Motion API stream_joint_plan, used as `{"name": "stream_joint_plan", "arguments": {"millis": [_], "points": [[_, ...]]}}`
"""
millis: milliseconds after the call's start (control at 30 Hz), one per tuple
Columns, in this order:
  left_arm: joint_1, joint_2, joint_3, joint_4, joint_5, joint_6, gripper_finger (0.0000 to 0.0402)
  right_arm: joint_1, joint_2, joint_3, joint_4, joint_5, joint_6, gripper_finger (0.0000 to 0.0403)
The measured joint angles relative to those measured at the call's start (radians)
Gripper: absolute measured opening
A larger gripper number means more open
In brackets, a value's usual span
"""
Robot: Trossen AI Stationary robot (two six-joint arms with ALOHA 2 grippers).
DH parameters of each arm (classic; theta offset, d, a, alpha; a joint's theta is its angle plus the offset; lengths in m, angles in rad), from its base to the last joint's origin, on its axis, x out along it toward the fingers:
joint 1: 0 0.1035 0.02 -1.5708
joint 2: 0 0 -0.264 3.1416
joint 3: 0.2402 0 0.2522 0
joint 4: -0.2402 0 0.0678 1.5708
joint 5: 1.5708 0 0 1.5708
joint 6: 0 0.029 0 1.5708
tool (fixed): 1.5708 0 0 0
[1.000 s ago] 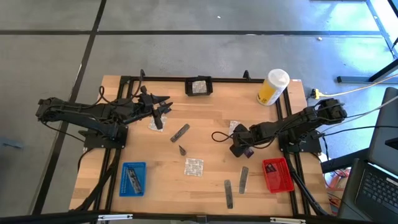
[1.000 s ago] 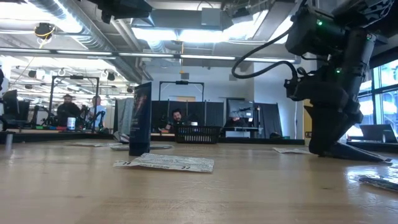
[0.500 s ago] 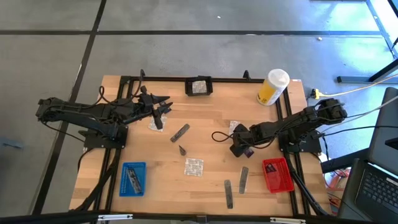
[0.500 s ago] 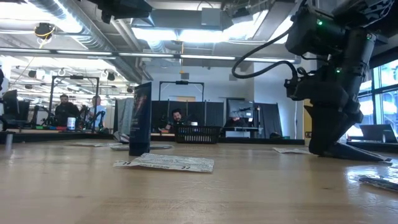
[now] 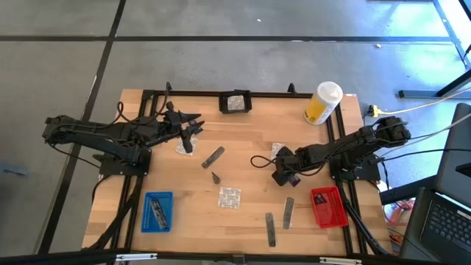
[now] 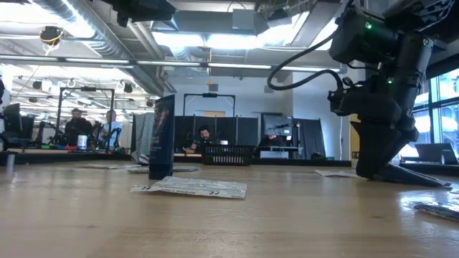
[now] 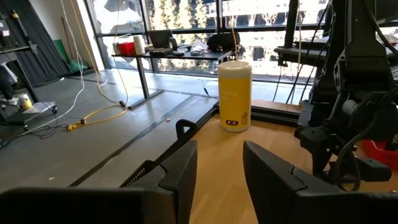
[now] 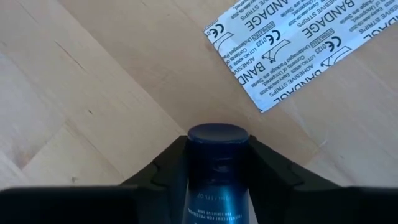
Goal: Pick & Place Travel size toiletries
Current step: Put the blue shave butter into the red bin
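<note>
Right gripper (image 5: 282,177) low over table (image 5: 250,140) right of centre, fingers clamped on dark tube (image 8: 216,171), tube's long axis running forward out between them, cap end leading. Bandage strip (image 8: 292,43) lies flat just beyond cap, not touching. Red tray (image 5: 328,207) sits close by on right arm's own side; blue tray (image 5: 157,211) well apart across table. Likely drop: red tray. Left gripper (image 7: 219,168) raised near far-left edge, fingers narrowly parted, empty. Other sachets and sticks scattered mid-table.
</note>
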Motion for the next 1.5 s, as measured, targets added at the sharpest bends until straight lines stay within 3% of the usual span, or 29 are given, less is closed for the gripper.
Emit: {"name": "stream_joint_plan", "arguments": {"millis": [267, 567, 867, 1500], "points": [[0.0, 0.0, 0.0, 0.0, 0.0, 0.0, 0.0124, 0.0, 0.0, 0.0, 0.0, -0.003, -0.008, 0.0159], [0.0, 0.0, 0.0, 0.0, 0.0, 0.0, 0.0123, 0.0, 0.0, 0.0, 0.0, -0.007, -0.014, 0.013], [0.0, 0.0, 0.0, 0.0, 0.0, 0.0, 0.0123, 0.0, 0.0, 0.001, 0.002, -0.013, -0.014, 0.0191], [0.0, 0.0, 0.0, 0.0, 0.0, 0.0, 0.0125, 0.011, 0.0, 0.001, 0.0, 0.004, -0.004, 0.0181]]}}
